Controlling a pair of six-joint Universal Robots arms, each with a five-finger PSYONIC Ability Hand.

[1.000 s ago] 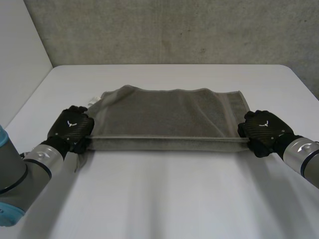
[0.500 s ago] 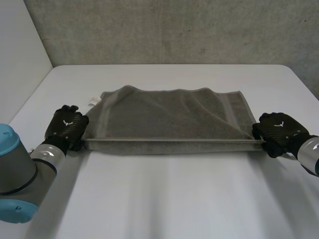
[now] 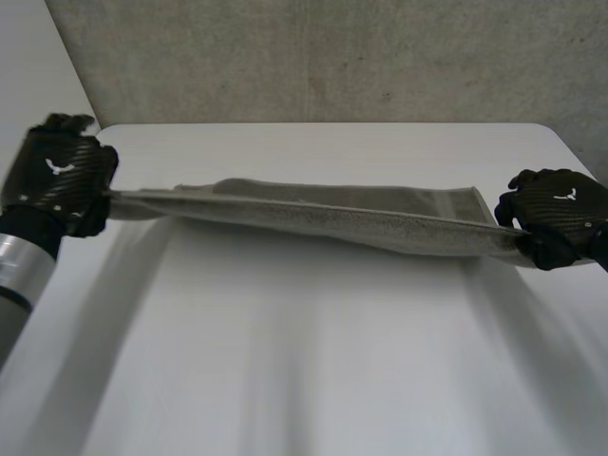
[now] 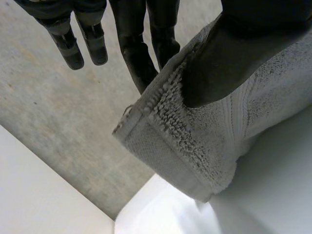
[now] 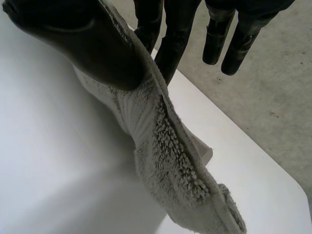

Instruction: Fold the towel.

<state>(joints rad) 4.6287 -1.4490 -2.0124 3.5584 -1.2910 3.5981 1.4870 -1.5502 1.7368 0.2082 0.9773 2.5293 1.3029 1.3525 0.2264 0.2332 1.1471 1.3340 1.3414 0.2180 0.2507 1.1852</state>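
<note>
Towel [image 3: 313,217] hangs stretched between the left hand [image 3: 57,176] and the right hand [image 3: 556,214], each pinching one corner. Under this tension a shallow pinch could slip, dropping that end.

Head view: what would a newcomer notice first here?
The grey towel is stretched in a long band over the white table. The left hand pinches one end and the right hand the other. In each wrist view the thumb presses cloth against the fingers.
</note>
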